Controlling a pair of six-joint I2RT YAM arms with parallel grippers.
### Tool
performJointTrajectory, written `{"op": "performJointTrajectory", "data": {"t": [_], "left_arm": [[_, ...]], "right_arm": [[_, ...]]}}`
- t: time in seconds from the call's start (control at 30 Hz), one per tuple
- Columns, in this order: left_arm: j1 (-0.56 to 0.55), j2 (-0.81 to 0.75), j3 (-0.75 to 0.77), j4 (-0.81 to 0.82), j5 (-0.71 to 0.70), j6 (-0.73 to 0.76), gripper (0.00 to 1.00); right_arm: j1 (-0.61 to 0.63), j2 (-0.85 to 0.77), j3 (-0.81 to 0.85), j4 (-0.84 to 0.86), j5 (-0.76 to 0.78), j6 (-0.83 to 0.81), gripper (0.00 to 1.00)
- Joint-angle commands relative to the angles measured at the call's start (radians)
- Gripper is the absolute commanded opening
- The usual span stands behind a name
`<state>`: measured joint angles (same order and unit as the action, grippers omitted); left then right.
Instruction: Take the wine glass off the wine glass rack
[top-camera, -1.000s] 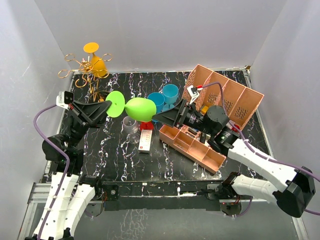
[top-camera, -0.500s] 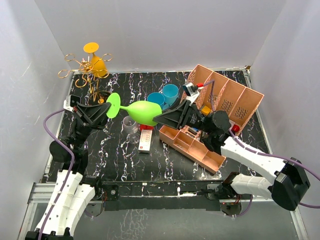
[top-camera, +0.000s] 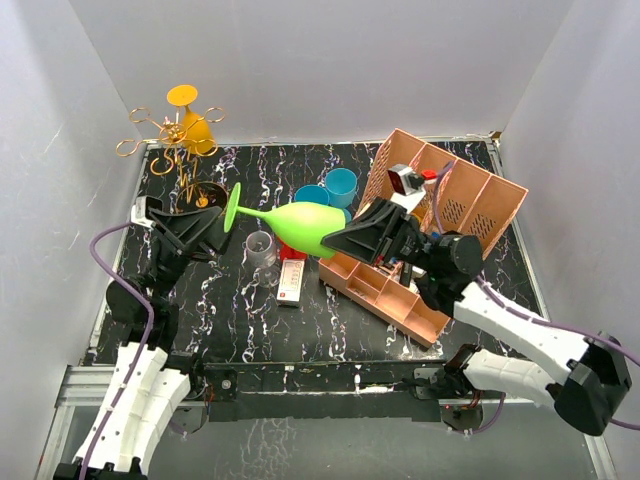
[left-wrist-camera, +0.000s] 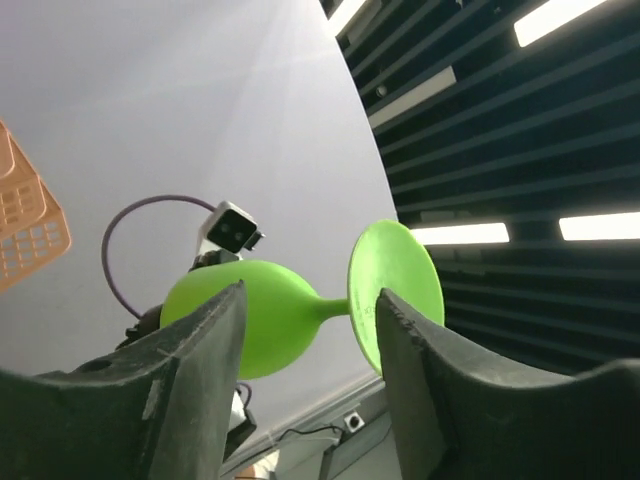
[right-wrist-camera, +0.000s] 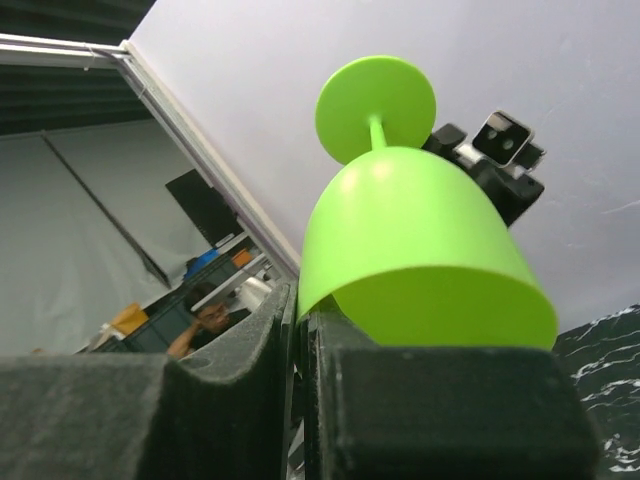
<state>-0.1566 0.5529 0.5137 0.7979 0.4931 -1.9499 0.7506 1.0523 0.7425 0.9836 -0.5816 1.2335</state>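
Observation:
A green wine glass lies sideways in the air above the table, its foot pointing left. My right gripper is shut on the rim of its bowl, the rim pinched between the jaws. My left gripper is open beside the foot. In the left wrist view the stem and foot show beyond the spread fingers, apart from them. The gold wine glass rack stands at the back left corner. An orange wine glass hangs upside down on it.
A pink slotted organizer leans at the back right, with a pink divided tray in front of it. Two blue cups, a grey cup and a small red-and-white box sit mid-table under the glass.
My left gripper has opened and let go of the green glass's foot. My right gripper has shut on the bowl's rim, and the glass has shifted a little to the right.

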Motion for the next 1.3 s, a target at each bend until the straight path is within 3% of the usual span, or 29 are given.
{"op": "performJointTrajectory", "data": {"t": [0.0, 0.03, 0.1, 0.3, 0.53, 0.73, 0.9, 1.07, 1.27], "left_arm": [[0.002, -0.059, 0.042, -0.194, 0.004, 0.179, 0.69], [0.002, -0.068, 0.059, -0.253, 0.004, 0.219, 0.82], [0.002, -0.076, 0.095, -0.358, 0.012, 0.319, 0.95], [0.002, -0.036, 0.227, -0.674, 0.048, 0.553, 0.97], [0.002, 0.026, 0.433, -1.098, -0.081, 0.879, 0.97], [0.002, 0.083, 0.604, -1.284, -0.207, 1.041, 0.97], [0.002, 0.094, 0.7, -1.373, -0.314, 1.115, 0.97], [0.002, 0.09, 0.763, -1.423, -0.371, 1.163, 0.97], [0.002, 0.076, 0.828, -1.477, -0.46, 1.208, 0.97]], "right_arm": [[-0.002, -0.123, 0.043, -0.196, 0.091, -0.147, 0.08], [-0.002, -0.145, 0.048, -0.283, 0.124, -0.172, 0.08], [-0.003, -0.195, 0.047, -0.461, 0.205, -0.191, 0.08], [-0.003, -0.361, 0.018, -0.805, 0.388, -0.292, 0.08], [-0.003, -0.394, 0.151, -1.274, 0.529, -0.513, 0.08], [-0.003, -0.292, 0.306, -1.49, 0.431, -0.715, 0.08], [-0.003, -0.171, 0.435, -1.588, 0.209, -0.885, 0.08], [0.004, -0.055, 0.507, -1.648, -0.013, -0.948, 0.08], [0.131, 0.064, 0.58, -1.695, 0.115, -0.953, 0.08]]}}
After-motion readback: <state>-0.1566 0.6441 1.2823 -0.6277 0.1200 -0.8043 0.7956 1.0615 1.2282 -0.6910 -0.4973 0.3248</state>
